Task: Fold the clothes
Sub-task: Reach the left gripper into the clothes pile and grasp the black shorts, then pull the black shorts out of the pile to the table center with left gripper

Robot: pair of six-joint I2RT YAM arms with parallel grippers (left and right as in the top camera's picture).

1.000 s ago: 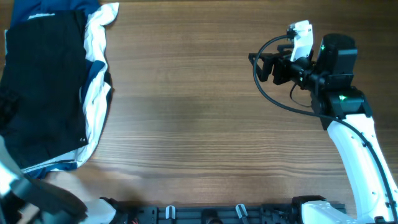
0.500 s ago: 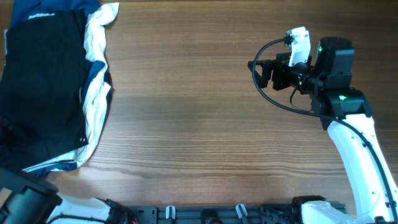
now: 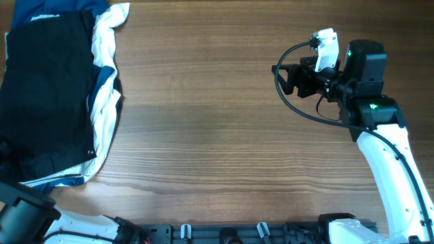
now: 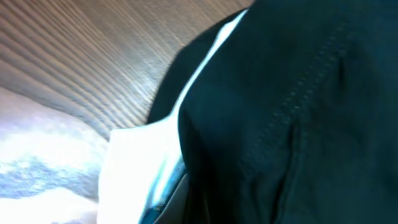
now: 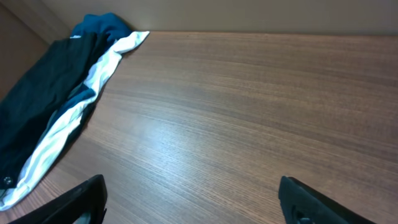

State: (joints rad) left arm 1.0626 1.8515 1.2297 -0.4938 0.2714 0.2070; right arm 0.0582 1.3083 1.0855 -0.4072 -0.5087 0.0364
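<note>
Task thing: the clothes (image 3: pixel 47 95), one black garment, lie flat at the far left of the table (image 3: pixel 217 135), on top of a small pile that runs from the far edge toward the near-left corner.
Look from above: plain matt black, long and roughly rectangular, with a fairly straight right edge.
Fabric up close: the left wrist view is a little over half filled with it. The cloth is soft and smooth, with a row of stitching running diagonally along a seam.
Underneath: a white garment (image 3: pixel 105 102) shows along the black one's right edge as a wavy band, curling over at the top.
Also in the pile: a blue garment (image 3: pixel 41 8) is bunched at the far end, and a thin blue strip shows between black and white.
Table surface: brown wood grain running left to right, with a light sheen.
Right arm (image 3: pixel 380 135): white shell, black wrist and a looped black cable, over the right part of the table and well apart from the pile.
Right fingers (image 5: pixel 84 198): two dark tips at the lower corners of the right wrist view, spread wide, holding nothing.
Left arm (image 3: pixel 20 220): a dark piece sits at the near-left corner, just below the pile.
Left fingers: shut, low down at the black cloth.
</note>
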